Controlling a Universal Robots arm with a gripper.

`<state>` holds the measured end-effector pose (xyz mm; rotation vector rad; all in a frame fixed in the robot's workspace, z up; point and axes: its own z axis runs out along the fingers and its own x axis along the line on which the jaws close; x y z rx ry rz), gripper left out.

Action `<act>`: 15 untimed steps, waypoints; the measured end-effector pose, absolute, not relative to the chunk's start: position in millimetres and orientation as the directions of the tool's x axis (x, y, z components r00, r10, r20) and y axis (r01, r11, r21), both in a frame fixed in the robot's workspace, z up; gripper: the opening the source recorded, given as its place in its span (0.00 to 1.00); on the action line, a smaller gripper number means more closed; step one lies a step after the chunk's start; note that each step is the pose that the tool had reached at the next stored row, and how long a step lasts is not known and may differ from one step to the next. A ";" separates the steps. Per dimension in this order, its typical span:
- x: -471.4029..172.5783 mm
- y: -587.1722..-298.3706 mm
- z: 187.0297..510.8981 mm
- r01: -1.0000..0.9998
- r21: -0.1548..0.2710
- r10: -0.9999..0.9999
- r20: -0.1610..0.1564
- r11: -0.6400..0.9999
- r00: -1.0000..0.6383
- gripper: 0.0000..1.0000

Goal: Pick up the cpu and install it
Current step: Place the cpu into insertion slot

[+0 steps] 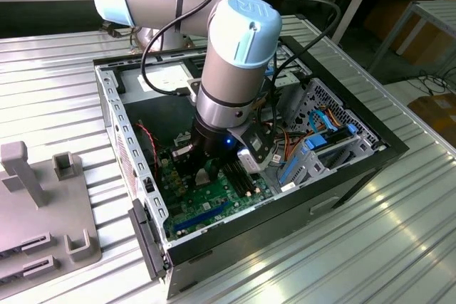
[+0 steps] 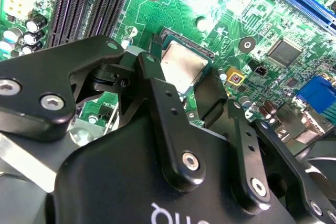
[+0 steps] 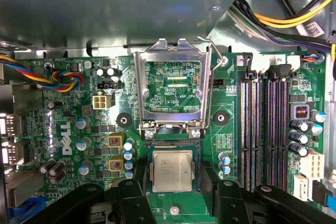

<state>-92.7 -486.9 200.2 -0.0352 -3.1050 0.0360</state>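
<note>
The cpu (image 3: 172,170) (image 2: 181,65), a small square chip with a silver-grey top, lies flat in the socket on the green motherboard (image 3: 231,145). The socket's metal load plate (image 3: 173,51) stands swung open beyond it. My gripper (image 3: 172,174) (image 2: 181,73) is right over the chip, with one black finger (image 3: 131,190) on each side of it. No clear gap shows between the fingers and the chip's edges, so the gripper is closed on the chip. In the exterior view, the gripper (image 1: 210,169) reaches down into the open computer case (image 1: 117,126).
Black memory slots (image 3: 262,129) run beside the socket. Coloured cables (image 3: 58,80) and small capacitors (image 3: 84,124) stand nearby on the board. The case's metal walls and a drive cage with blue parts (image 1: 313,151) close in around the arm. A grey fixture (image 1: 43,204) sits on the table at the exterior view's left.
</note>
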 end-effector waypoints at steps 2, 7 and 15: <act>-92.7 -486.9 200.2 0.022 -0.024 0.023 0.036 0.999 -0.999 0.51; -92.7 -486.9 200.2 0.022 -0.024 0.023 0.036 0.999 -0.999 0.58; -92.4 -486.4 200.0 0.063 -0.024 0.063 0.036 0.998 -0.997 0.65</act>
